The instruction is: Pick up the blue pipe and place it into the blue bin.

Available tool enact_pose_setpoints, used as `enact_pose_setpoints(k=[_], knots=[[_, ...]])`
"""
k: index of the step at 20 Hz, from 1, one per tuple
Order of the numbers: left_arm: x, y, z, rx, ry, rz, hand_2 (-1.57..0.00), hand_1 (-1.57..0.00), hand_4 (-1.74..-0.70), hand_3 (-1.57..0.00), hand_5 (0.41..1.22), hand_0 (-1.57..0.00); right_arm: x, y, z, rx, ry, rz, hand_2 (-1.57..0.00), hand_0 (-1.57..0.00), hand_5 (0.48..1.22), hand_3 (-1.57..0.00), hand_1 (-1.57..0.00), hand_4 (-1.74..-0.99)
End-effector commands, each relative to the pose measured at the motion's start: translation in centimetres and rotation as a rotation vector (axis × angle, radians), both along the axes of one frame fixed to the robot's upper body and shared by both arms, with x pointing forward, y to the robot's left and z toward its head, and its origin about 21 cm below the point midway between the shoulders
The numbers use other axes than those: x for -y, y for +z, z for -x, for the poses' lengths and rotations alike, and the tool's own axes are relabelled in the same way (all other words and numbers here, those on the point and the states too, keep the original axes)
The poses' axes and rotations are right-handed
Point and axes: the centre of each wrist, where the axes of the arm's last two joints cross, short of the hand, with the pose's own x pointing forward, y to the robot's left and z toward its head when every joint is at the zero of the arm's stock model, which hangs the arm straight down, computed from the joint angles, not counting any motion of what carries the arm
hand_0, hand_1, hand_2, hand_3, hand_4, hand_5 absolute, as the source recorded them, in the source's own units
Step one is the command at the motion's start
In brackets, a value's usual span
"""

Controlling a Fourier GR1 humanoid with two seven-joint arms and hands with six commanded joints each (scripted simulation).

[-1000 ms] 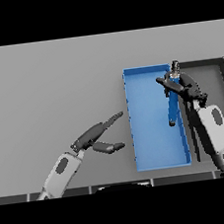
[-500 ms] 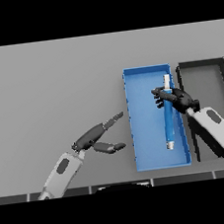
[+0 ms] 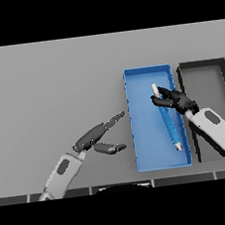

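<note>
The blue pipe (image 3: pixel 167 120) lies along the floor of the blue bin (image 3: pixel 144 130), its pale end pointing to the far side. My right hand (image 3: pixel 179 101) hovers over the pipe's far part, fingers spread and reaching left across it, not curled round it. My left hand (image 3: pixel 93 136) rests open over the table left of the bin, fingers straight and pointing at the bin's left wall, thumb held apart below them.
A dark grey bin (image 3: pixel 203 67) stands right beside the blue bin, and my right forearm (image 3: pixel 216 130) crosses its left wall. Bare grey table (image 3: pixel 46 87) stretches to the left and far side.
The pipe went from being held roughly level in my right hand above the bin to lying flat inside it. The right hand's fingers have loosened and spread. The left hand has hardly moved.
</note>
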Motion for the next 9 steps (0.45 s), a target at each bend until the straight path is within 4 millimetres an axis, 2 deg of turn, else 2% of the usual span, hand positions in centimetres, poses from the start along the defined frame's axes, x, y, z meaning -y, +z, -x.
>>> enact_pose_setpoints(k=[1,7,9], knots=[[-0.02,-0.15,0.04,-0.003,-0.001,-0.001,0.0,0.0,-0.83,0.0,0.471,0.0,-0.02,-0.07,0.16,0.0,-0.001,0.005,-0.04,-0.05,0.807,-0.02,-0.04,-1.182],[0.12,-0.32,0.28,0.012,-0.002,-0.009,0.0,0.0,-0.83,0.0,0.472,0.0,0.04,-0.55,0.27,0.017,0.004,0.011,-0.01,-0.02,0.766,-0.01,-0.01,-1.186],[-0.09,-0.57,0.24,0.003,-0.001,-0.011,0.0,0.0,-0.83,0.0,0.474,0.0,-0.09,-0.08,0.15,0.017,0.021,0.012,-0.01,-0.02,0.769,-0.01,-0.01,-1.186]])
